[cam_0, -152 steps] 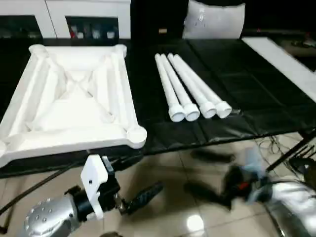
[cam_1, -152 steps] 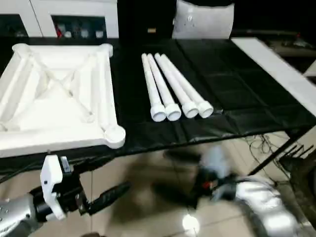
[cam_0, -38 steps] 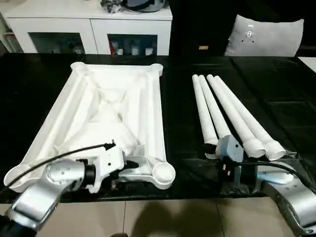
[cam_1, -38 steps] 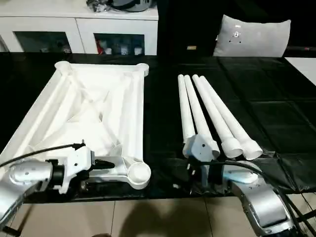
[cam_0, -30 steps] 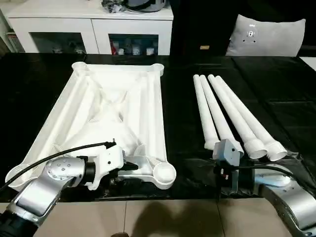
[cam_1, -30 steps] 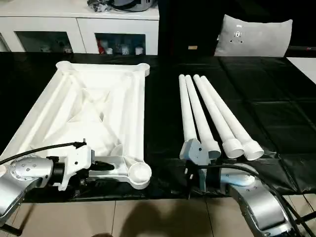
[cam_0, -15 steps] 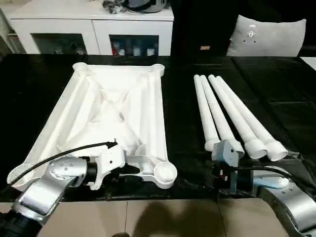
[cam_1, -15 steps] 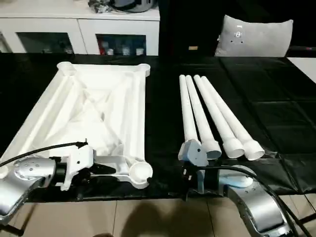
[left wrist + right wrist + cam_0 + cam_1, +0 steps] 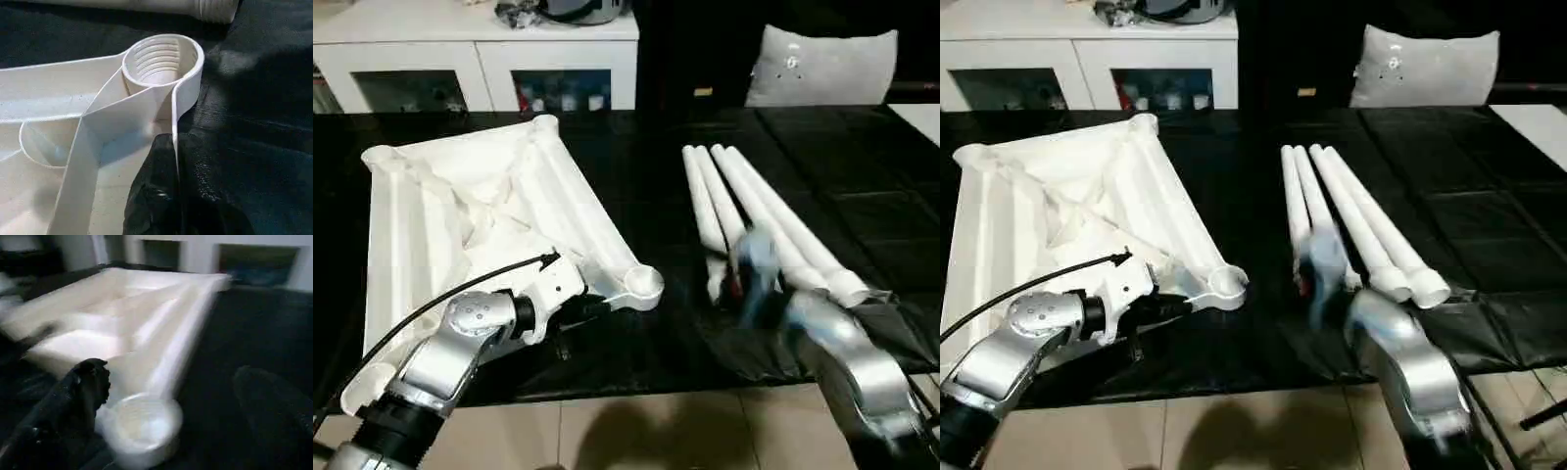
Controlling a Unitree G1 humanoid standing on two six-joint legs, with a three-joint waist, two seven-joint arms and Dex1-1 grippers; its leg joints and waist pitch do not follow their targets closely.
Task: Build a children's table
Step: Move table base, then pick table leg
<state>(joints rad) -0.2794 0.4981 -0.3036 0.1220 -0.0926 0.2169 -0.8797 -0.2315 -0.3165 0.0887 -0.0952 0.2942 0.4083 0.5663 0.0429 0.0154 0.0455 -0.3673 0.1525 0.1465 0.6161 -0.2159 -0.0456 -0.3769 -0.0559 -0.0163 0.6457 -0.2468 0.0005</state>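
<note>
A: Gripping the rim wall of the tabletop (image 9: 480, 211) just behind its near corner socket (image 9: 164, 58), the left jaws (image 9: 173, 196) are pinching the thin plastic edge between their two black fingers.

B: And the tabletop is lying ribs-up, skewed on the table (image 9: 636, 186). What is the step needing?

A: I'm judging that it is turning the top to bring a socket within reach, so it is needing a slow slide without lifting; that thin wall could flex or slip.

B: The right jaws (image 9: 171, 396)?

A: They are standing wide open, holding nothing, above the wide end of the nearest of the four legs (image 9: 773, 220).

B: The surroundings?

A: A black sheet is covering the table; a white cabinet (image 9: 489, 64) and a grey cushion (image 9: 822, 64) are sitting behind, tiled floor (image 9: 636, 431) in front.
</note>
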